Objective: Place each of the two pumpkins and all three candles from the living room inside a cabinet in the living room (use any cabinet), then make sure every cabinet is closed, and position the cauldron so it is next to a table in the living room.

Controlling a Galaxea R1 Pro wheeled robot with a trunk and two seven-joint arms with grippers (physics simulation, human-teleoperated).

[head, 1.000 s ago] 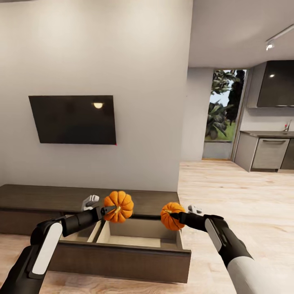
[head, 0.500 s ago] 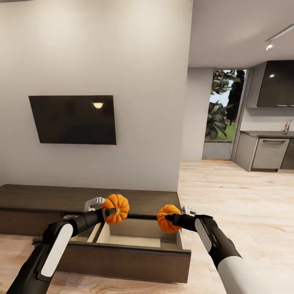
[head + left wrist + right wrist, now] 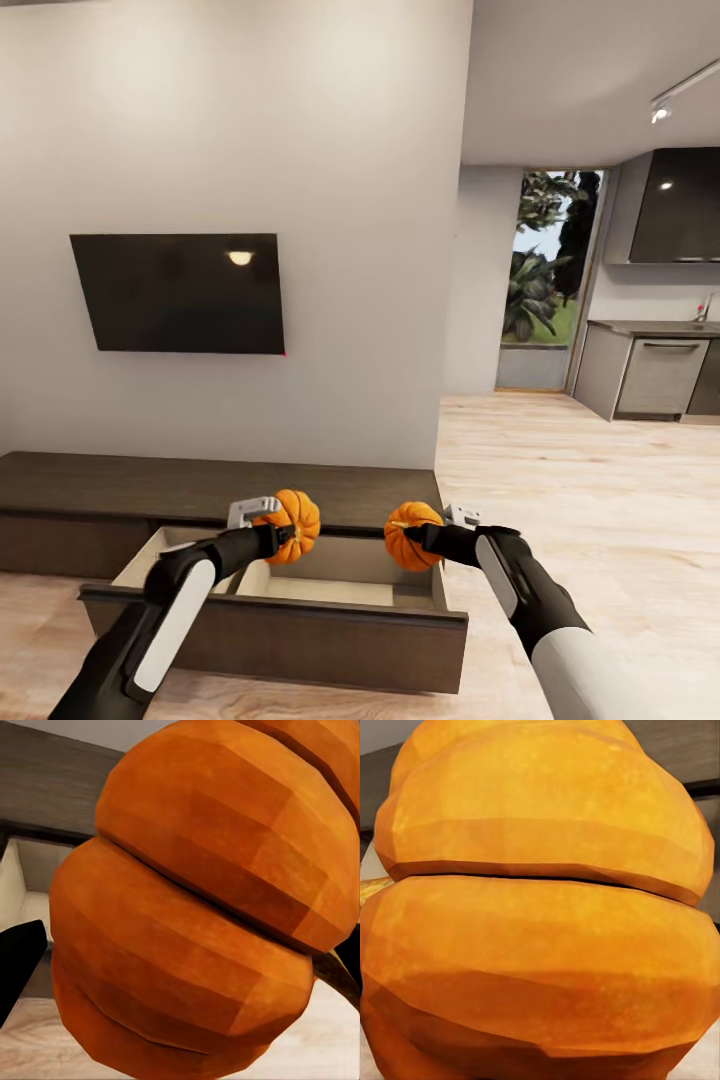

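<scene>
Both arms are out over the open drawer of the cabinet, each carrying a pumpkin. The left gripper is clenched on the left pumpkin, which sits right at its tips, above the drawer's back half; the black fingers are mostly buried behind the orange, so the contact points are hard to make out. In the left wrist view that pumpkin crowds the lens, ribs up close, with one dark finger peeking past its edge and a sliver of stem at the other side.

The right gripper is grasping the right pumpkin, held at its tips over the drawer's right end. Its far side is turned away from the head camera. In the right wrist view the pumpkin blocks nearly everything, fingers hidden, cabinet top cut to a dark strip.

The drawer's inside is pale, partly covered by the left arm.
</scene>
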